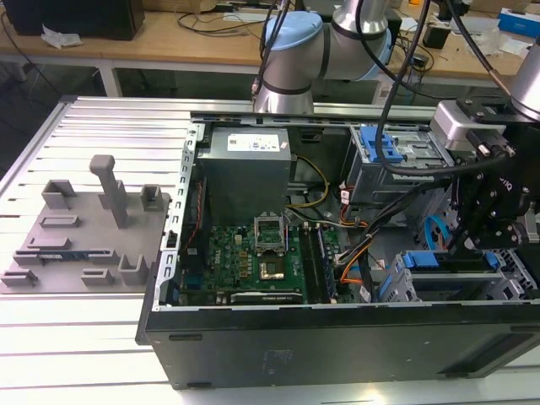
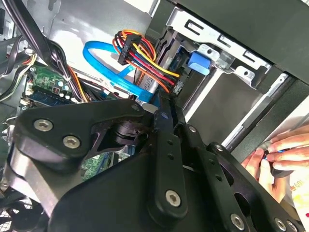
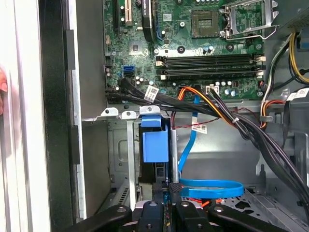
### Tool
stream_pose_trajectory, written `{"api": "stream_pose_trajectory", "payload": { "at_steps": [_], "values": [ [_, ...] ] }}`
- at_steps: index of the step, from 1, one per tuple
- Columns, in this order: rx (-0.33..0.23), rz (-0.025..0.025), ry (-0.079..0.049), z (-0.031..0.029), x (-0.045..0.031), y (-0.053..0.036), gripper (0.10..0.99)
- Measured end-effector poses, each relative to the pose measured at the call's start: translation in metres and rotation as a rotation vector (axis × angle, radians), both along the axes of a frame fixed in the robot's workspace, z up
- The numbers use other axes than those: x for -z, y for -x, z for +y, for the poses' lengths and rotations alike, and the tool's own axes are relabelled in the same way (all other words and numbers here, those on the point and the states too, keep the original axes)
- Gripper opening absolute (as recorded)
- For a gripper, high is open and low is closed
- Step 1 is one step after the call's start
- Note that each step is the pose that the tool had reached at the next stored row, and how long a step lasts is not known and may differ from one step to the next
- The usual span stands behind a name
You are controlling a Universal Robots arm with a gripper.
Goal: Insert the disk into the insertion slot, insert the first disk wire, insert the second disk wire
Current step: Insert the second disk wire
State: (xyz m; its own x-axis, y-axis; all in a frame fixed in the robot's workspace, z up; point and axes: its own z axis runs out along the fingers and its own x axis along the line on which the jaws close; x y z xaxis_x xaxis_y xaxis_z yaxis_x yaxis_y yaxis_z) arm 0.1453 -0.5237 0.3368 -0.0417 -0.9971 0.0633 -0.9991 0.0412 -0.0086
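No print here can be made out well enough to read. There are white labels on the grey power supply (image 1: pixel 247 145) in the exterior view, and small white tags on the black cable bundle (image 3: pixel 150 93) and on the red wire (image 3: pixel 199 128) in the first wrist view, but their lettering is too small to tell. The green motherboard (image 3: pixel 193 48) carries tiny white markings, and the black arm housing (image 1: pixel 504 187) bears a pale mark, none of them legible.
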Motion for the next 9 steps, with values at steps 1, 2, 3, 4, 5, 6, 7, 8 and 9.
{"api": "stream_pose_trajectory", "payload": {
  "at_steps": [1,2,3,4,5,6,7,8,9],
  "values": [
    [-0.001,0.0000,0.000,0.0000,0.0004,0.0000,0.161],
    [-0.003,-0.0001,-0.002,0.0001,0.0009,0.0000,0.161],
    [-0.003,-0.0001,-0.003,0.0002,-0.0007,-0.0001,0.231],
    [-0.003,0.0000,-0.001,0.0002,-0.0080,0.0000,0.298],
    [-0.003,0.0000,-0.001,0.0003,-0.0146,0.0000,0.298],
    [-0.003,0.0000,-0.001,0.0005,-0.0190,0.0000,0.298],
    [-0.003,0.0000,-0.001,0.0007,-0.0238,0.0000,0.298],
    [-0.003,0.0000,-0.001,0.0009,-0.0283,0.0000,0.298],
    [-0.003,0.0000,-0.001,0.0013,-0.0347,0.0000,0.298]
  ]
}}
